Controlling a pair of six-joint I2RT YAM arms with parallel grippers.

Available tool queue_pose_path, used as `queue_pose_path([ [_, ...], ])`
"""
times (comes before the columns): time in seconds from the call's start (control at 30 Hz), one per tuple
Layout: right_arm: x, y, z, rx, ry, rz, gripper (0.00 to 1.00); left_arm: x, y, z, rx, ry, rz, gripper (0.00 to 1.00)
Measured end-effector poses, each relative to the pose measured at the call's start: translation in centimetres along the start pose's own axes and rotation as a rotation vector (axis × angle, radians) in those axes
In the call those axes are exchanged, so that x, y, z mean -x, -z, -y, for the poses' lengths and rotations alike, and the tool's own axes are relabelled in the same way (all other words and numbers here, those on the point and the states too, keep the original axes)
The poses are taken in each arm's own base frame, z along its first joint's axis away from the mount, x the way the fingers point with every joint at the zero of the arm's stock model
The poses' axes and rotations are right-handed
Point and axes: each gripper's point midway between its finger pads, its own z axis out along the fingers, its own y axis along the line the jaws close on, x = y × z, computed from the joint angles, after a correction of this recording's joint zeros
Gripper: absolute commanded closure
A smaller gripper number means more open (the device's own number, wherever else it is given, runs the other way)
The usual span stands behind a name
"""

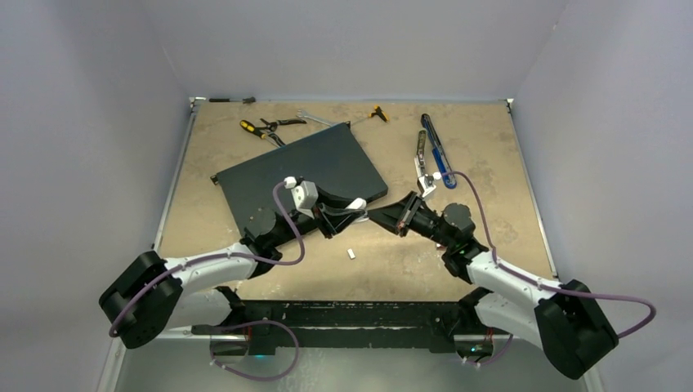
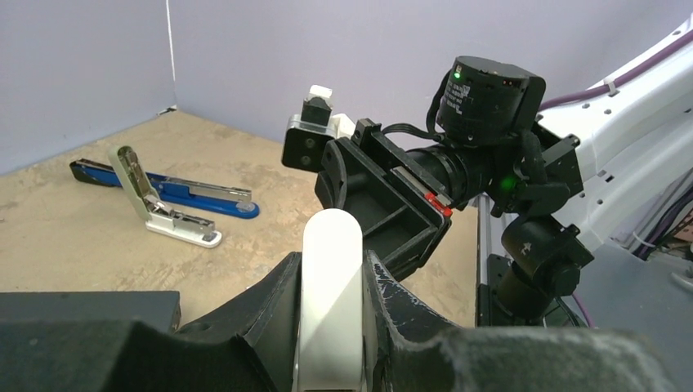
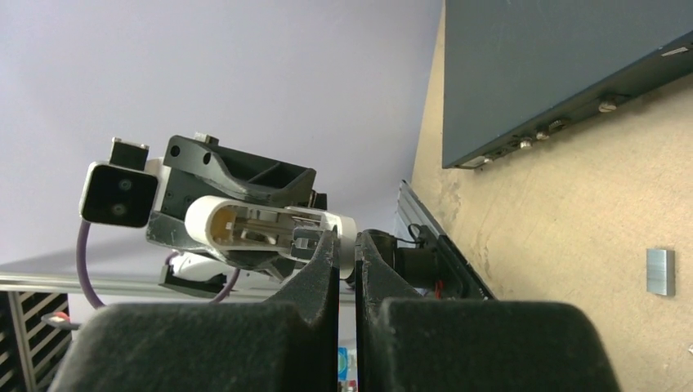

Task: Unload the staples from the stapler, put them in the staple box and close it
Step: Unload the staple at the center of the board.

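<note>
Three staplers are counted: one white plastic stapler (image 3: 245, 224) is clamped in the left gripper (image 2: 333, 261), and one blue stapler (image 1: 435, 145) and one opened white-and-silver stapler (image 1: 422, 171) are seen upper right. The right gripper (image 3: 347, 241) is closed tight at the held stapler's end. One silvery strip of staples (image 1: 351, 254) is seen just below centre.

2 white-shelled arms (image 1: 206, 267), black joints (image 1: 572, 327), looping purple cables (image 1: 284, 216), green status lights (image 2: 457, 76) on black motor housing (image 2: 490, 102)
</note>
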Motion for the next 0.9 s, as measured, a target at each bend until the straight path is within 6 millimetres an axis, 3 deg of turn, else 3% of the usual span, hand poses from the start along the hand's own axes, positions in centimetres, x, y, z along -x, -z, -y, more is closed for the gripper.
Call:
queue_pose_path([
  [0.27, 0.4, -0.3, 1.8, -0.039, -0.007, 0.012, 1.0, 1.2, -0.5, -0.9, 0.033, 0.013, 0.073, 1.0],
  [0.43, 0.1, 0.2, 6.1, -0.17, -0.037, 0.017, 1.0, 5.6, -0.9, -0.4, 0.015, -0.021, 0.241, 1.0],
  [0.5, 0.0, 0.2, 6.8, -0.192, -0.042, 0.012, 1.0, 6.7, -1.0, -0.1, 0.003, -0.028, 0.281, 1.0],
  [0.9, 1.1, 0.7, 6.8, -0.252, 0.076, 0.06, 1.0, 7.1, -1.1, -0.2, 0.009, -0.04, 0.285, 1.0],
])
